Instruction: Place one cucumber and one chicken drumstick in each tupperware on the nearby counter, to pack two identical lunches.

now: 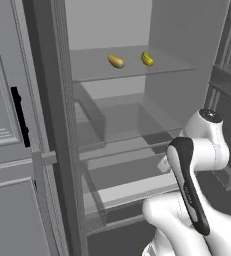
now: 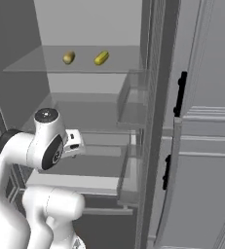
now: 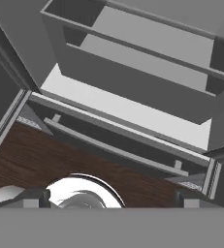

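Two yellowish oblong items (image 1: 116, 61) (image 1: 147, 58) lie on a translucent grey shelf (image 1: 132, 70); the cabinet door (image 2: 206, 146) is grey with black handles (image 2: 180, 93); the floor (image 3: 60, 160) is dark brown wood-grain.

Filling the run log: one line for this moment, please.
scene: open grey fridge | items: two small yellowish oblong items on upper glass shelf | end effector: open, empty, low

The fridge shelves (image 1: 132, 67) looked like clear, smooth glass, and on the top one lay two glossy yellowish oblong items (image 1: 116, 61). The robot arm (image 1: 207, 150) was shiny white plastic with dark parts. Below the fridge, the floor (image 3: 60, 160) was dark-grained wood.
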